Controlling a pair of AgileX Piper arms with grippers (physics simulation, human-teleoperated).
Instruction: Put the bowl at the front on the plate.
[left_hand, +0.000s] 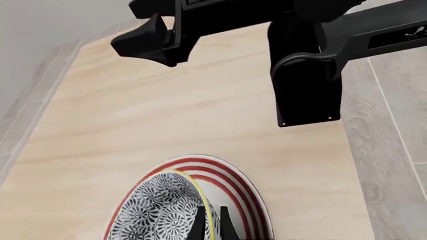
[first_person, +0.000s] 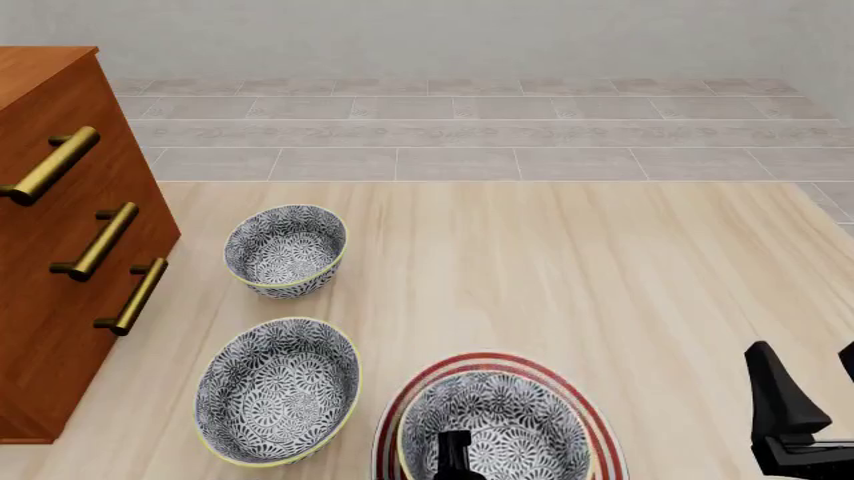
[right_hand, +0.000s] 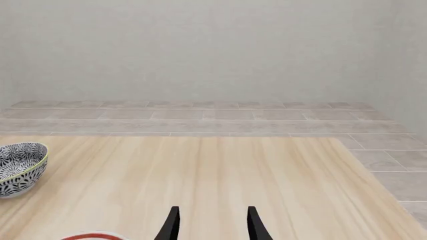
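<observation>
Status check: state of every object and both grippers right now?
Front bowl: upright, sitting on the plate, left gripper's fingers straddling its rim.
Plate: flat on the table, carrying that bowl.
Middle bowl: upright on the table, empty.
Far bowl: upright on the table, empty.
Cabinet: drawers closed.
Left gripper: at the bowl's rim, grip unclear.
Right gripper: open, holding nothing.

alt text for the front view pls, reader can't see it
A patterned bowl sits on the red-ringed plate at the near table edge, the left pincer at its rim. Two matching bowls stand left, beside a wooden drawer cabinet.
</observation>
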